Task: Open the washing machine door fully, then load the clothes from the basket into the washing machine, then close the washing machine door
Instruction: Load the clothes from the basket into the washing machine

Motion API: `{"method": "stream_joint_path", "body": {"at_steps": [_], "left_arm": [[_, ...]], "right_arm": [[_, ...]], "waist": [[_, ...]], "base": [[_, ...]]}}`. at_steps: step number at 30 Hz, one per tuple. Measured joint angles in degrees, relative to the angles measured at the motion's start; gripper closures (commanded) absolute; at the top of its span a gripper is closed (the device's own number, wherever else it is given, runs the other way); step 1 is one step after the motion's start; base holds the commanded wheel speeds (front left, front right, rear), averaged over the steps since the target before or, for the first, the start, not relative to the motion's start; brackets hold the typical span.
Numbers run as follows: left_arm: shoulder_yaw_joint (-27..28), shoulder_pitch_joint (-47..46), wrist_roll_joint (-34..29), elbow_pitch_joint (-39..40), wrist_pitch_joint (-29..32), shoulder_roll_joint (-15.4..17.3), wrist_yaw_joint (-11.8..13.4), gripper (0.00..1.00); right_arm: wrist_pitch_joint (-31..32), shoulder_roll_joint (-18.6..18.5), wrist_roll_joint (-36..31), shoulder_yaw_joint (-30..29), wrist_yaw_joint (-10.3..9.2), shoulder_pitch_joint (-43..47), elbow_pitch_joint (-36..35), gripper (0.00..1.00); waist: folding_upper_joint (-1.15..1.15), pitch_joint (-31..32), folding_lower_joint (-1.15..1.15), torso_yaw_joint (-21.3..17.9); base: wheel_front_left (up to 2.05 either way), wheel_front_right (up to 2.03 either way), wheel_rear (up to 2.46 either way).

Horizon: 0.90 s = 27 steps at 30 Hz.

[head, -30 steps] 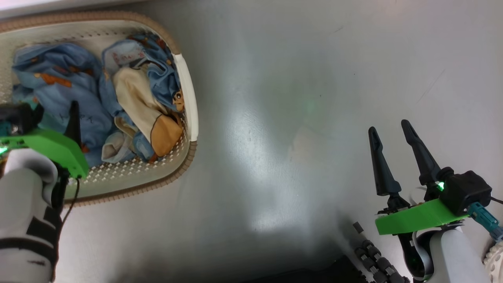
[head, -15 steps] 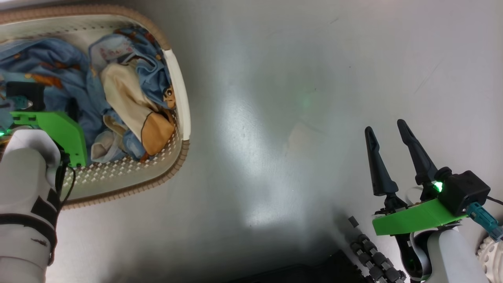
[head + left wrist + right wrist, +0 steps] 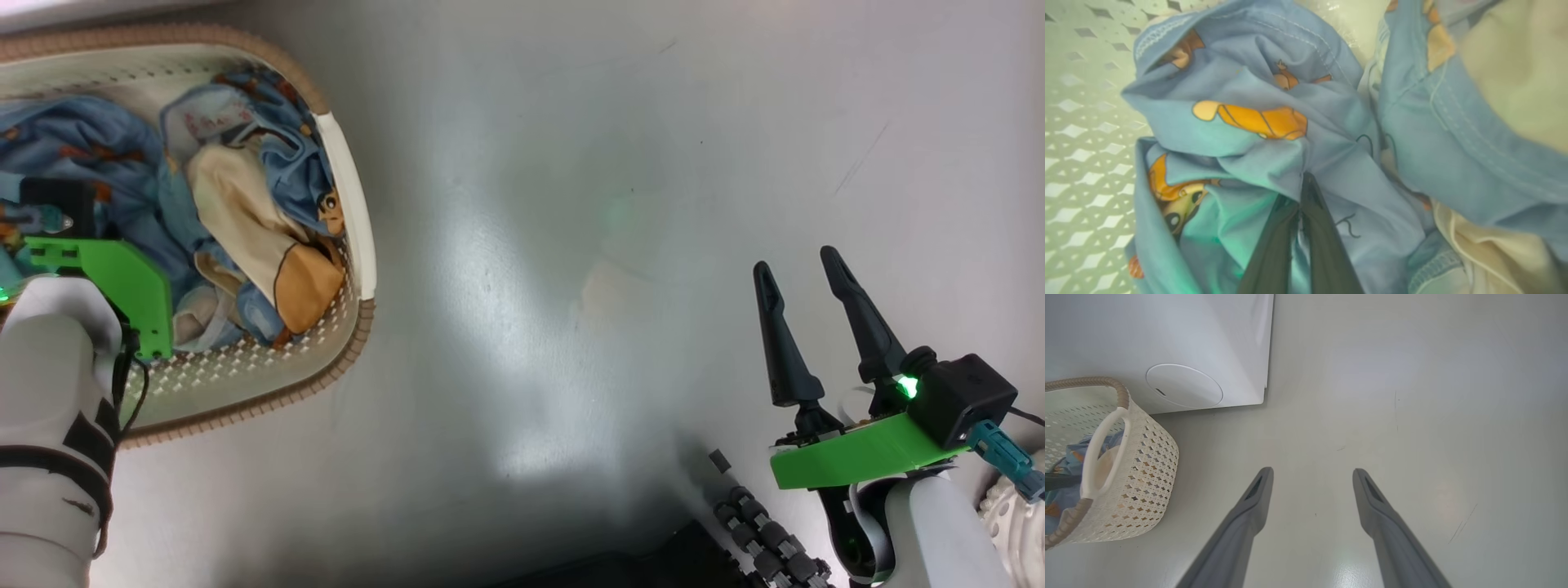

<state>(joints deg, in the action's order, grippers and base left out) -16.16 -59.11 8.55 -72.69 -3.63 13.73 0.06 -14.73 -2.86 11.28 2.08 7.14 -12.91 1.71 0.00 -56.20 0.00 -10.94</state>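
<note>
Two grippers at the loading step: the left gripper [image 3: 1303,192], jaws pinched shut on the clothes [image 3: 245,204] inside the basket [image 3: 349,204], likely must lift them clear toward the washing machine [image 3: 1167,335], while the right gripper [image 3: 794,260] hangs jaws apart, empty, above the floor [image 3: 571,163].

The pale left forearm [image 3: 49,408] comes in at the lower left of the head view. The left hand [image 3: 1305,183] has its two dark fingers pressed together, tips pinched into a fold of the clothes [image 3: 1249,94]. The right hand [image 3: 795,261] hovers at the lower right, its fingers spread apart and pointing up that view.
</note>
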Motion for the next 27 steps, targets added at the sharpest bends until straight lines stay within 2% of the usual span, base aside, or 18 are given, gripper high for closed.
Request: {"method": "stream_joint_path", "body": {"at_steps": [5, 12, 16, 21, 27], "left_arm": [[0.4, 0.44, 1.26, -0.1, -3.55, -0.15, -0.79, 1.0], [1.51, 3.14, 3.99, 0.41, -9.06, -0.99, -3.39, 1.0], [1.8, 4.6, 4.47, 2.29, -10.35, -1.87, -3.63, 1.0], [1.92, 8.74, 5.17, 6.94, -10.59, -2.69, -4.21, 1.0], [3.3, 15.15, 5.99, 15.36, -10.78, -3.86, -3.52, 1.0]], "right_arm": [[0.0, 0.01, -0.01, -0.38, 0.0, -0.06, 0.02, 0.0], [0.0, 0.02, -0.64, -1.63, 0.0, -0.9, 0.35, 0.0], [0.0, 0.02, -1.1, -2.5, 0.0, -1.37, 0.75, 0.0], [0.0, 0.01, -1.67, -2.83, 0.0, -1.35, 1.44, 0.0], [0.0, 0.0, -2.09, -3.32, 0.0, -1.07, 2.71, 0.0]], "waist": [[0.0, 1.77, 0.0, 0.23], [0.0, 5.85, 0.0, 1.2], [0.0, 8.47, 0.0, 2.12], [0.0, 12.07, 0.0, 3.43], [0.0, 16.58, 0.0, 5.05]], "base": [[0.0, 0.0, 0.0], [0.0, 0.0, 0.0], [0.0, 0.0, 0.0], [0.0, 0.0, 0.0], [0.0, 0.0, 0.0]]}}
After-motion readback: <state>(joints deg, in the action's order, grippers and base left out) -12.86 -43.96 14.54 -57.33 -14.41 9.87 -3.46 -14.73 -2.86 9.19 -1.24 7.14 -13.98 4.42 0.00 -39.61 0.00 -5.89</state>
